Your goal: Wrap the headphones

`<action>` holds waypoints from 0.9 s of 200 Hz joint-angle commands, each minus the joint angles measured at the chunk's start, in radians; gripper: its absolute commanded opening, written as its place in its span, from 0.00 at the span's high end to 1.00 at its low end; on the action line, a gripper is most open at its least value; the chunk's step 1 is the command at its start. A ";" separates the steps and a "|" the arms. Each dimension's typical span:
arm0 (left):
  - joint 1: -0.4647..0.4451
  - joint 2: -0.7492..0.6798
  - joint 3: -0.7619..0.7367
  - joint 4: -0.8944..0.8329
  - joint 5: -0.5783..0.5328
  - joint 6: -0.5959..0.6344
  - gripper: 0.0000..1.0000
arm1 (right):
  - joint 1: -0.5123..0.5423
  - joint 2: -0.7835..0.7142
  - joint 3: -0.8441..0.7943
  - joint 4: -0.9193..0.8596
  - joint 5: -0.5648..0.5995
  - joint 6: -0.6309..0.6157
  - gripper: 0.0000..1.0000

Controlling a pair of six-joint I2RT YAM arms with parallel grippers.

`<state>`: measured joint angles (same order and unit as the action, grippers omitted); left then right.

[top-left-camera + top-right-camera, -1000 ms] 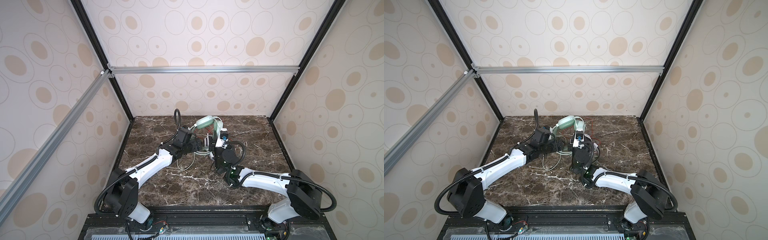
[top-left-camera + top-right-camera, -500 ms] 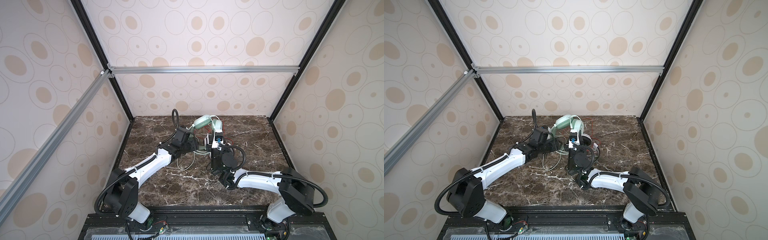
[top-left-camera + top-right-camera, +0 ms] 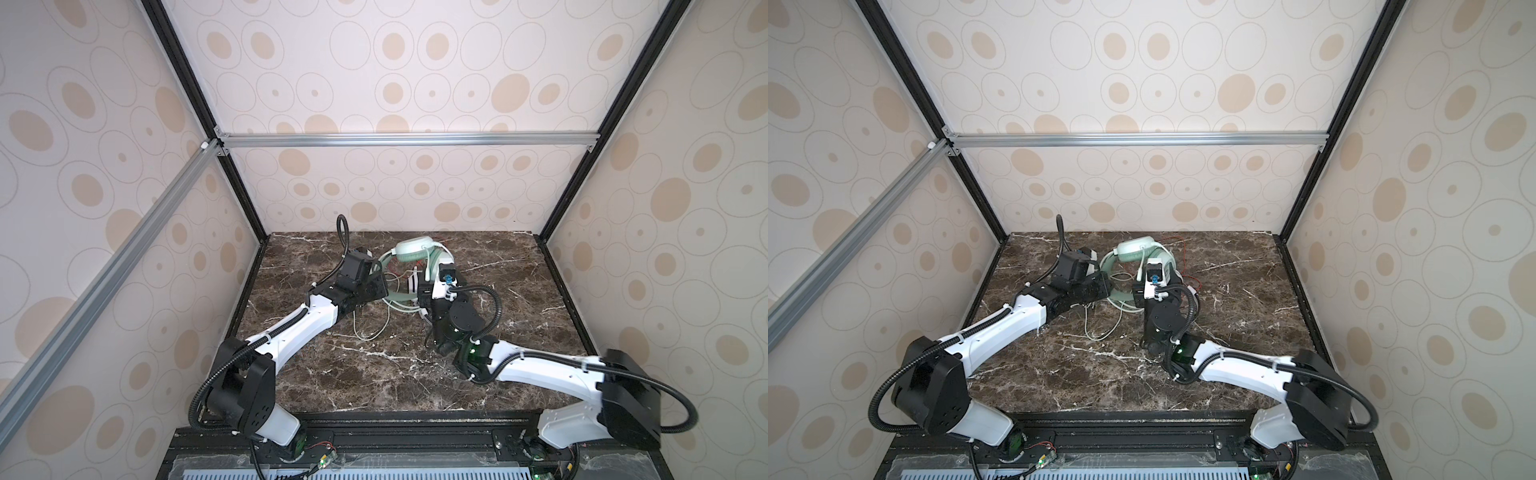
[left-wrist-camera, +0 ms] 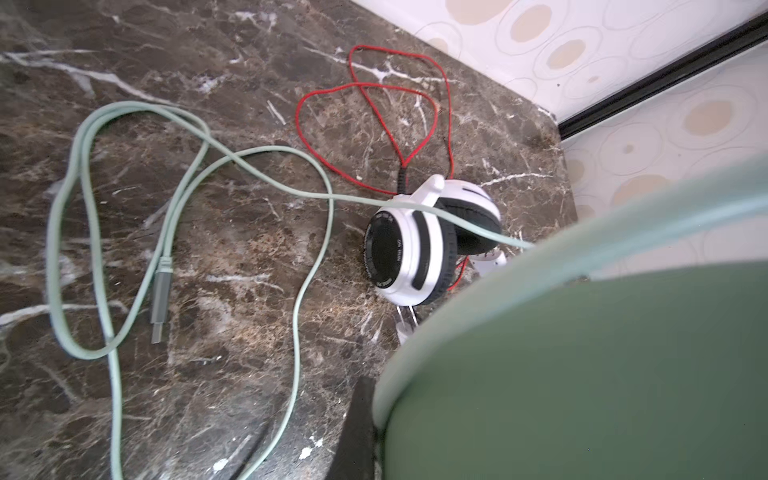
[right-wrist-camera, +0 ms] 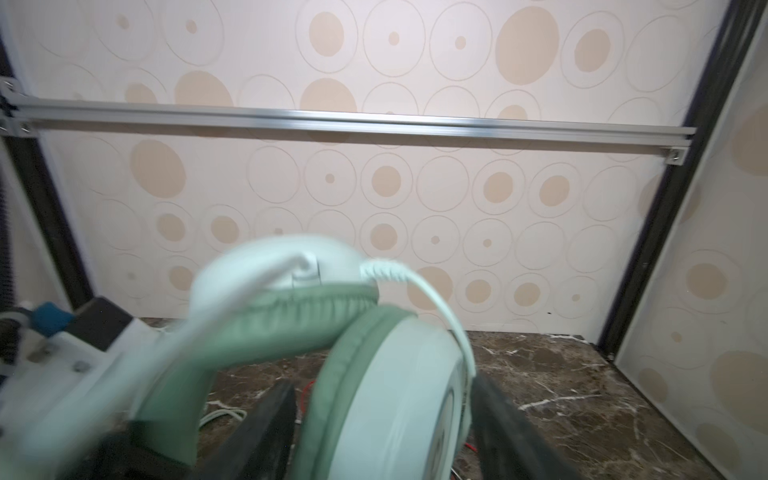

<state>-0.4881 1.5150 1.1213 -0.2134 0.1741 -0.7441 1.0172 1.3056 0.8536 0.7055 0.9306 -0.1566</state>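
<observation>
The mint-green headphones (image 3: 413,248) are held up in the air over the back middle of the marble table (image 3: 374,374). My left gripper (image 3: 380,286) is shut on their headband (image 4: 582,374); only one black finger (image 4: 359,428) shows beside the band. My right gripper (image 5: 381,380) is open, with a green ear cup (image 5: 395,395) between its fingers and a gap on the cushion side. The pale green cable (image 4: 187,174) lies in loose loops on the table and ends in a grey USB plug (image 4: 160,299). The white-and-black headphones (image 4: 415,249) lie beneath, their red cable (image 4: 374,87) looped behind.
Patterned walls enclose the table on three sides, with black corner posts and a silver rail (image 3: 395,139) across the back. The green cable's loops (image 3: 1100,328) reach toward the table's middle, between the two arms. The red cable (image 3: 1185,253) trails toward the back wall.
My left gripper has closed on the green headband. My right gripper's fingers have spread apart around the ear cup, and the right arm has shifted a little.
</observation>
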 commanded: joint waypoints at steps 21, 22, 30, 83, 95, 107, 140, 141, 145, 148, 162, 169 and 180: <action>0.054 -0.023 0.030 -0.006 0.036 0.052 1.00 | -0.087 -0.429 0.021 -0.805 -0.404 0.261 0.31; 0.056 -0.023 0.030 -0.005 0.037 0.052 1.00 | -0.091 -0.436 0.023 -0.821 -0.408 0.263 0.31; 0.063 -0.020 0.034 0.001 0.055 0.053 1.00 | -0.124 -0.485 0.044 -0.937 -0.441 0.280 0.30; 0.079 -0.009 0.091 -0.079 0.104 0.047 1.00 | -0.599 -0.517 0.148 -1.287 -1.038 0.349 0.15; 0.080 -0.028 0.095 -0.092 0.142 0.035 1.00 | -0.727 -0.440 0.142 -1.251 -1.323 0.395 0.17; 0.079 -0.064 0.099 -0.119 0.161 0.026 1.00 | -0.778 -0.358 0.119 -1.175 -1.497 0.436 0.22; 0.082 -0.163 0.202 -0.228 0.163 0.053 1.00 | -0.761 -0.195 -0.023 -0.760 -1.660 0.544 0.24; 0.082 -0.165 0.208 -0.231 0.164 0.054 1.00 | -0.759 -0.190 -0.027 -0.741 -1.659 0.547 0.24; 0.082 -0.171 0.228 -0.239 0.164 0.055 1.00 | -0.751 -0.175 -0.048 -0.687 -1.653 0.558 0.24; 0.082 -0.179 0.241 -0.244 0.161 0.057 1.00 | -0.745 -0.164 -0.060 -0.650 -1.646 0.565 0.24; 0.079 -0.209 0.283 -0.240 0.116 0.037 1.00 | -0.698 -0.110 -0.088 -0.521 -1.603 0.575 0.24; 0.080 -0.222 0.301 -0.236 0.087 0.031 1.00 | -0.674 -0.079 -0.086 -0.490 -1.573 0.564 0.24; 0.079 -0.237 0.324 -0.248 0.014 0.008 1.00 | -0.636 -0.032 -0.070 -0.463 -1.534 0.538 0.24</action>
<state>-0.4110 1.3575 1.3346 -0.4908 0.2695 -0.6937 0.3126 1.2194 0.7658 -0.0219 -0.5915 0.3672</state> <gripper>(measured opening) 0.071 0.761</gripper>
